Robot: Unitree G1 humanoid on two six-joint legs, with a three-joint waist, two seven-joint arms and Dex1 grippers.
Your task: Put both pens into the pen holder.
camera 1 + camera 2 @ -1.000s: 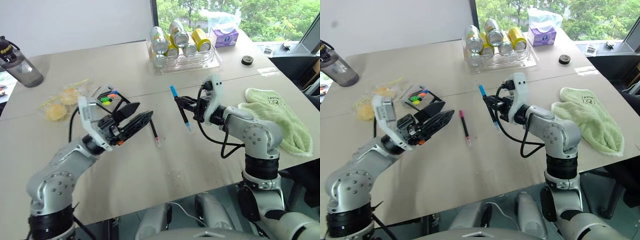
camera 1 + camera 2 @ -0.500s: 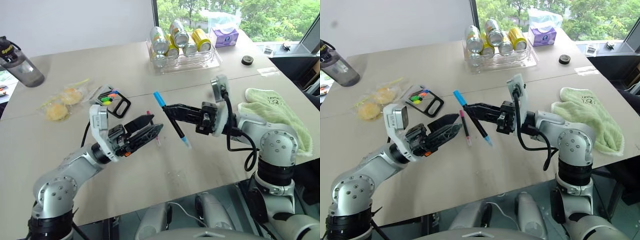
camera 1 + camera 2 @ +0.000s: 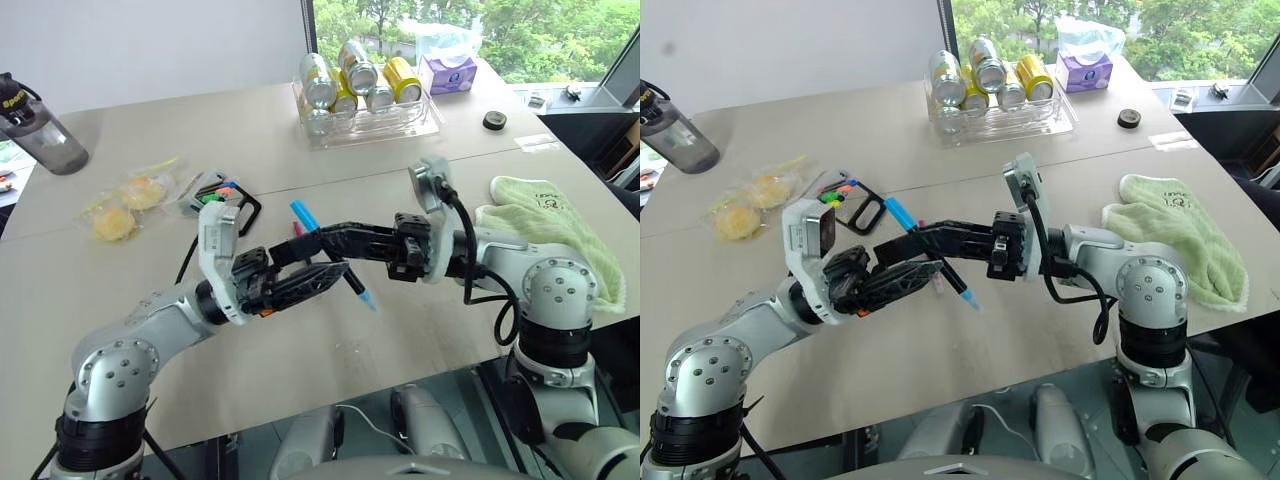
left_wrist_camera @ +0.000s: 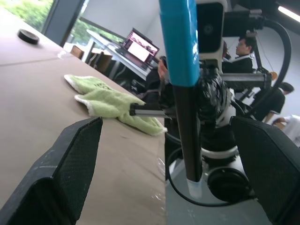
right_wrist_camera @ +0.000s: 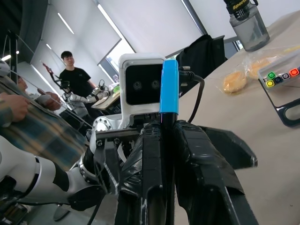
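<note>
We see a beige worktop (image 3: pixel 300 130) with a clear tray of cans (image 3: pixel 365 95) at twelve o'clock and a green cloth (image 3: pixel 555 235) at three o'clock. At centre, our right end effector (image 3: pixel 320 240) pinches the blue-capped pen (image 3: pixel 330 250) above the worktop, its fingers pressed together on the barrel. Our left end effector (image 3: pixel 310 265) is spread, its fingers flanking that pen without gripping. The pink-capped pen (image 3: pixel 938 283) lies beneath them. The pen holder (image 3: pixel 225 200) sits at ten o'clock, markers inside.

pen (image 3: pixel 330 251): black, light-blue cap | towel (image 3: pixel 555 240): pale green | cans (image 3: pixel 358 78): silver, yellow
</note>
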